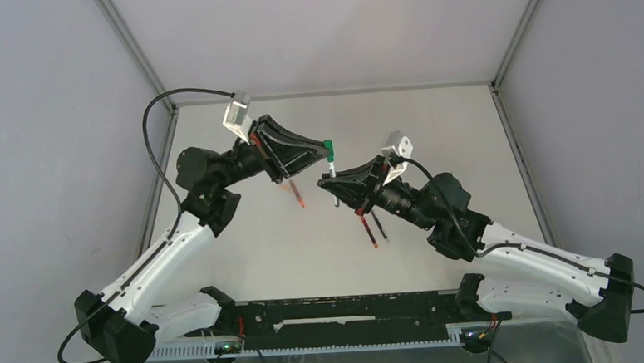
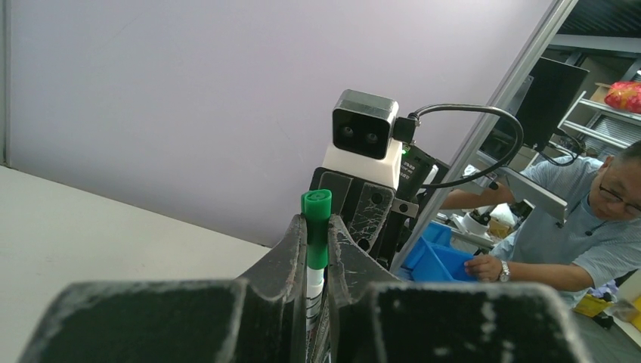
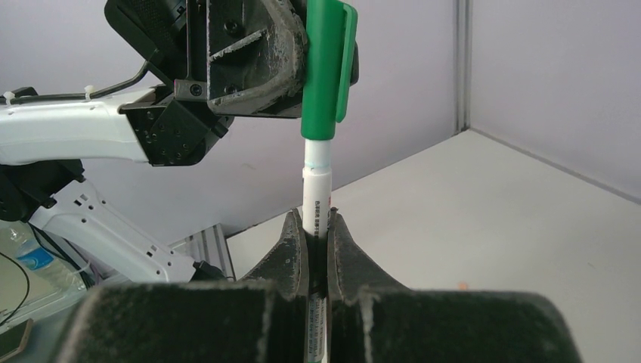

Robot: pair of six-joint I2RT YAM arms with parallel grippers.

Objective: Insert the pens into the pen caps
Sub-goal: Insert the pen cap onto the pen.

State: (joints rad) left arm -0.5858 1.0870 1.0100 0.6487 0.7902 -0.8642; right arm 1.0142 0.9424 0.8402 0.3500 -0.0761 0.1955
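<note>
My left gripper [image 1: 324,153] is shut on a green pen cap [image 1: 328,146], held in the air above the middle of the table. My right gripper [image 1: 328,179] is shut on the pale barrel of the green pen [image 1: 331,166], just below the cap. The pen's end sits inside the cap, and the two are in line. In the left wrist view the cap [image 2: 316,227] stands between my fingers with the white barrel [image 2: 313,291] below it. In the right wrist view the barrel [image 3: 317,193] rises from my gripper [image 3: 317,227] into the cap [image 3: 326,68].
A red pen [image 1: 296,196] lies on the table under the left gripper. Another red pen [image 1: 366,229] and a black pen [image 1: 380,227] lie under the right gripper. Grey walls enclose the table. A person [image 2: 597,227] and a blue bin [image 2: 438,257] are outside.
</note>
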